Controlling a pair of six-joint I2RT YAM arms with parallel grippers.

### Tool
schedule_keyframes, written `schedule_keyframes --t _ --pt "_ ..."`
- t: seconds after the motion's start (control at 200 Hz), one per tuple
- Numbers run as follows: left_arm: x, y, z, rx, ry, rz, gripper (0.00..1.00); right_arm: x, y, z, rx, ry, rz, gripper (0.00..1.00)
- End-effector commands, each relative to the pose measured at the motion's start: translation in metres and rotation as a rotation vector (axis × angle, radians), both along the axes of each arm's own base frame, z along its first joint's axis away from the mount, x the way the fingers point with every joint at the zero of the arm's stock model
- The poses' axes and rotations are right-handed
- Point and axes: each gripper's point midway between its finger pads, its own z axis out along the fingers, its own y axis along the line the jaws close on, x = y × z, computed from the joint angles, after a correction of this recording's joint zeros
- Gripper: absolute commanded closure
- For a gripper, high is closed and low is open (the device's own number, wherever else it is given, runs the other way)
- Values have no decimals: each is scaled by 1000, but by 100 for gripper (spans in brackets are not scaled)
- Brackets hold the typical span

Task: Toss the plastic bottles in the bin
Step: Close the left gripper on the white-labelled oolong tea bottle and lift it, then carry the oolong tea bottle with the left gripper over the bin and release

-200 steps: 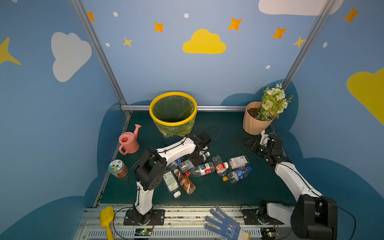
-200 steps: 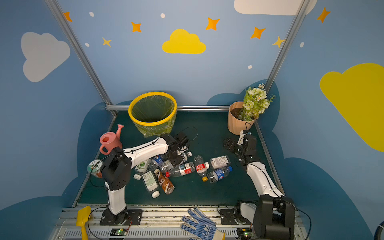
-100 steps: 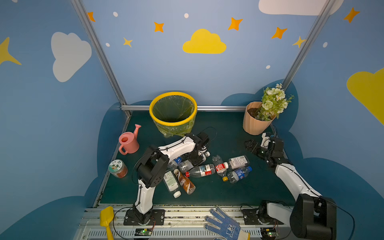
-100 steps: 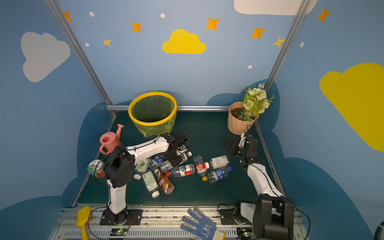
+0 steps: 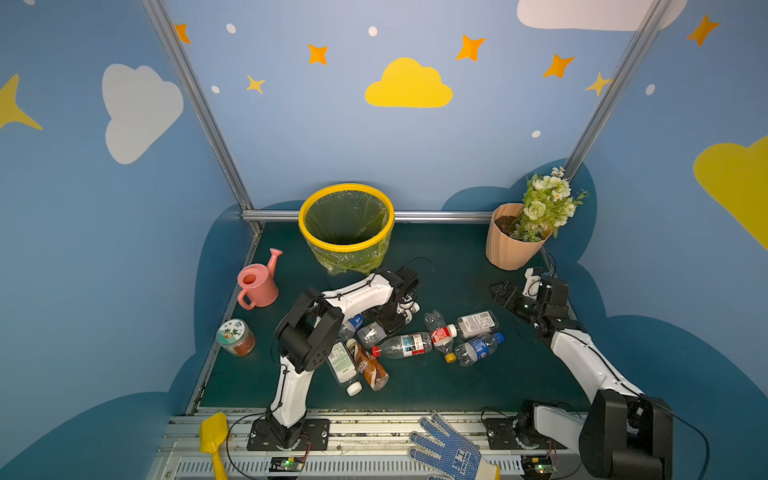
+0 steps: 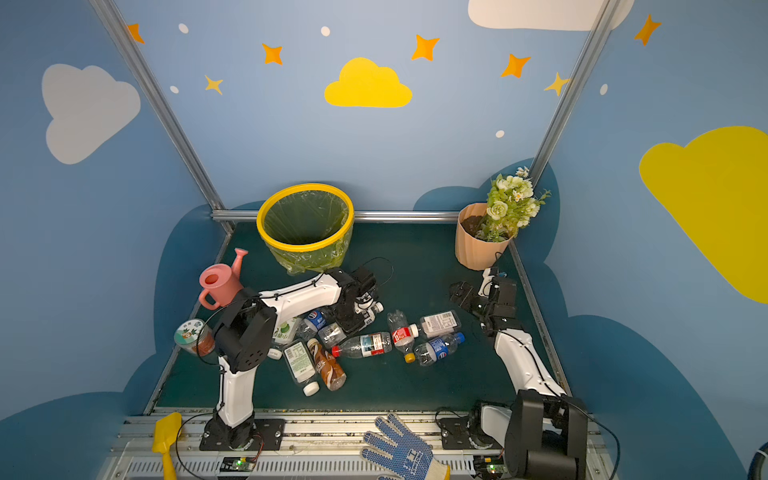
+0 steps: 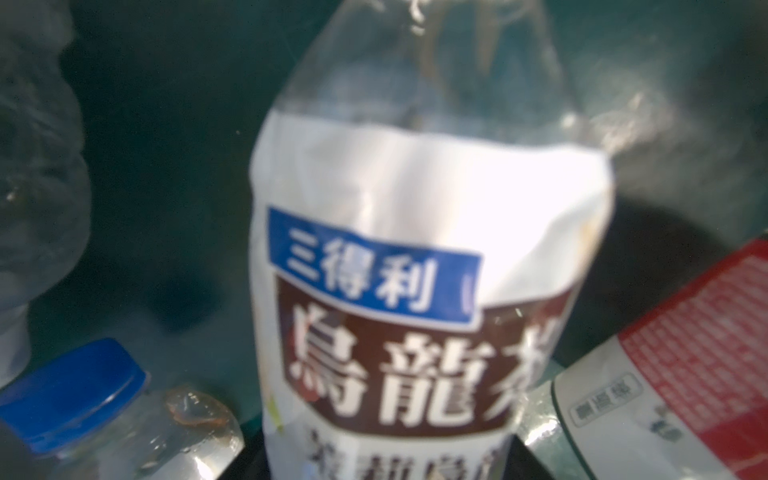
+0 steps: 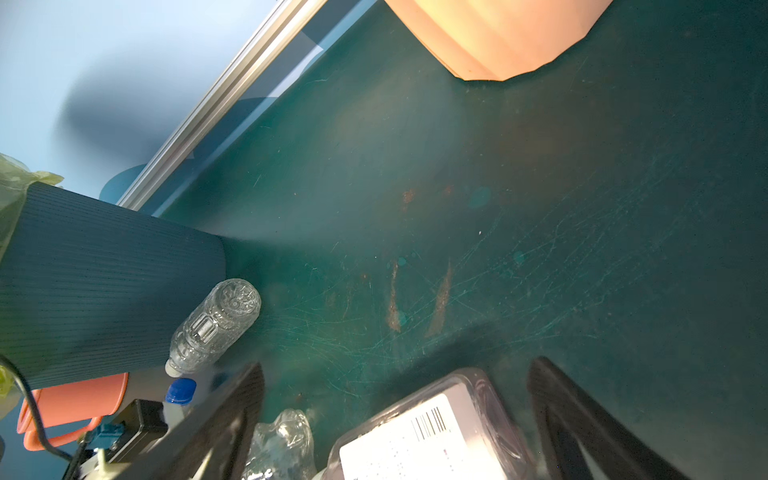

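Glove (image 5: 451,451): lies on the near rail (image 5: 365,428), right of middle; a yellow scoop (image 5: 212,434) sits at the near left.
Plastic bottles (image 5: 403,345): I see most of them lying in a loose heap in the middle of the green mat (image 5: 436,386), between the two arms, all outside the bin.
Left gripper (image 5: 392,324): points down into the heap's far left side. My left wrist view shows a white-labelled tea bottle (image 7: 415,249) between the jaws, but I cannot tell whether they press it.
Right gripper (image 8: 397,365): hangs spread wide on the right, holding nothing, just beyond a barcode bottle (image 5: 476,323).
Left edge: a jar (image 5: 235,336) and, farther back, a pink watering can (image 5: 257,284).
Bin (image 5: 348,248): upright at far centre; one clear bottle (image 8: 216,324) lies just beside its foot.
Flower pot (image 5: 509,245): far right corner.
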Motion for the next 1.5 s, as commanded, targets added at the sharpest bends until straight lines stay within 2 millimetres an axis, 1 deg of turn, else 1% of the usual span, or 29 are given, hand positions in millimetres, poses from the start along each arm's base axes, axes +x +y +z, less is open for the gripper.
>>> schedule_keyframes --t 0.0,0.07,0.19,0.3,0.611,0.721,0.821,0.921,1.016,1.076,1.121,1.196,1.221,1.256,1.296,1.351,1.406,1.492 --pt "4 -2 0 -3 9 -5 41 -2 0 3 9 -15 1 3" --pt "4 -4 1 -10 9 -8 41 -2 -1 3 9 -14 0 3" --pt "5 -4 3 -10 0 -8 49 -3 -2 3 8 -15 -5 3" --pt "7 -8 12 -44 -20 -5 50 -4 -4 4 7 -17 -8 3" --pt "9 -17 57 -150 -140 -6 52 -5 -6 4 12 -19 -15 3" --pt "10 -19 79 -196 -197 -4 52 -6 -7 4 15 -20 -19 3" --pt "12 -23 106 -259 -268 1 52 -7 -7 3 18 -19 -20 3" --pt "14 -26 148 -356 -392 12 52 -7 -7 3 19 -21 -20 3" --pt "15 -24 197 -468 -541 17 52 -6 -8 2 20 -20 -21 3" --pt "15 -18 230 -538 -653 38 52 -7 -7 2 22 -19 -20 3" --pt "16 -11 259 -605 -760 62 52 -7 -7 0 26 -15 -20 3" --pt "12 0 303 -704 -934 64 52 -7 -6 0 33 -18 -18 3" --pt "8 7 322 -740 -995 72 51 -7 -6 0 35 -17 -17 3" --pt "4 15 342 -776 -1069 80 51 -7 -5 -1 38 -15 -17 3" --pt "-4 26 368 -821 -1153 81 51 -7 -5 -1 41 -14 -18 3" --pt "-16 37 399 -876 -1253 61 51 -6 -5 0 43 -16 -17 3" --pt "-30 49 428 -926 -1350 39 51 -6 -5 1 45 -18 -18 3" --pt "-49 63 466 -986 -1487 -1 51 -6 -4 2 50 -19 -14 3"
